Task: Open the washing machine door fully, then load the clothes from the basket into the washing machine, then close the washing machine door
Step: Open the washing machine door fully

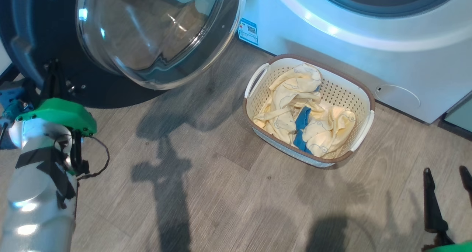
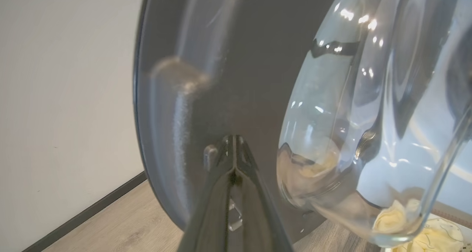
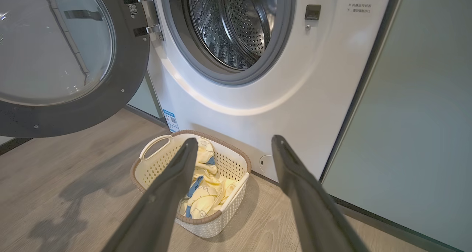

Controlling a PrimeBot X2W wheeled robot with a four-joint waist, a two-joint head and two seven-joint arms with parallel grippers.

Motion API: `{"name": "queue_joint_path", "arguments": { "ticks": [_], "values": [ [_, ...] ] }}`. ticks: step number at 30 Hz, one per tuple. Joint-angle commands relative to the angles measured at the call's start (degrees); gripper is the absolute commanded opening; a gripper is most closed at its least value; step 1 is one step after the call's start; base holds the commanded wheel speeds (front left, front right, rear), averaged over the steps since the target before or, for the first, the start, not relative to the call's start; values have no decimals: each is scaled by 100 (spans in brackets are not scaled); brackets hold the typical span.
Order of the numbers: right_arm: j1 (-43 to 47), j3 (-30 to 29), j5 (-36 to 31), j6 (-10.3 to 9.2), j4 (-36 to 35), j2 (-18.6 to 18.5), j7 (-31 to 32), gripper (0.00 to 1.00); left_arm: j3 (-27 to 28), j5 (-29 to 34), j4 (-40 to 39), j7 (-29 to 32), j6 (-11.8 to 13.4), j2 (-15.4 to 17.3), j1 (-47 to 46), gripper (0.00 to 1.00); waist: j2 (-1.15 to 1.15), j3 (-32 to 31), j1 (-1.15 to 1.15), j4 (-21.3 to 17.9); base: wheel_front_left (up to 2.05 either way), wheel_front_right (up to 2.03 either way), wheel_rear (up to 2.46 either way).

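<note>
The washing machine door stands swung open at the upper left, its glass bowl bulging toward me. My left gripper is shut, its tips against the door's dark inner face beside the glass bowl. The head view has that gripper in front of the black ring. The basket sits on the floor before the washing machine, holding the pale yellow clothes and a blue piece. My right gripper hangs open above the floor, short of the basket, with the steel drum open beyond.
A pale green cabinet stands right of the washer. A white wall with a dark skirting lies behind the door. Bare wood floor stretches between my arms and the basket.
</note>
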Motion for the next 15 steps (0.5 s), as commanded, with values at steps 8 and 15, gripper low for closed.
{"name": "queue_joint_path", "arguments": {
  "ticks": [8,15],
  "values": [
    [-271,153,-51,-16,-200,-228,-43,100,520,209,210,-40,-178,395,-557,0,0,114,0,-51,0,0,0],
    [-342,162,-66,-16,-186,-230,-40,100,771,335,206,-40,-230,367,-601,0,0,150,0,-105,0,0,0]
  ]
}}
